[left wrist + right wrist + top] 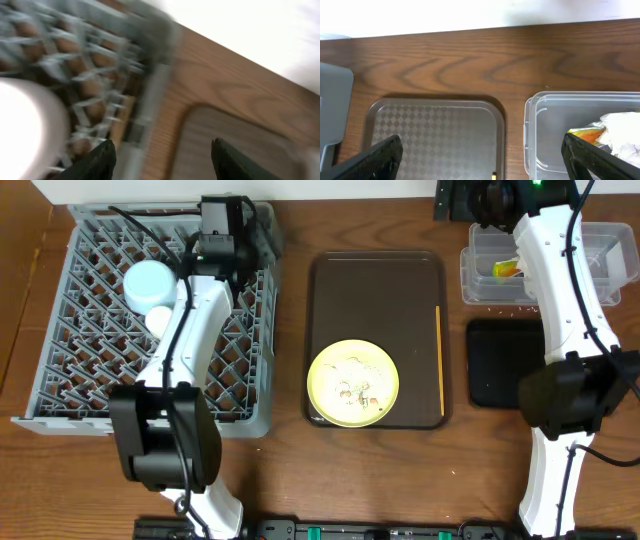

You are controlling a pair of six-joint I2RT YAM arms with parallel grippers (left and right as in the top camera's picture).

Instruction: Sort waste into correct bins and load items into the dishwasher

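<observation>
My left gripper (226, 225) hangs over the far right corner of the grey dishwasher rack (90, 380). In the blurred left wrist view it is open (165, 160) with nothing between the fingers, above the rack's wall (150, 105). A pale rounded thing (22, 130) lies in the rack at left, too blurred to name. A light blue bowl (150, 283) and a white cup (160, 317) sit in the rack. My right gripper (492, 200) (487, 160) is open and empty, above the table beside the clear bin (580, 135), which holds the wrapper (507, 270) (620, 127). The yellow plate (352, 383) carries crumbs.
The plate rests on a brown serving tray (375, 290) (435, 135), with chopsticks (439, 360) along its right side. A black tray (495, 365) lies in front of the clear bin. My right arm crosses over both bins.
</observation>
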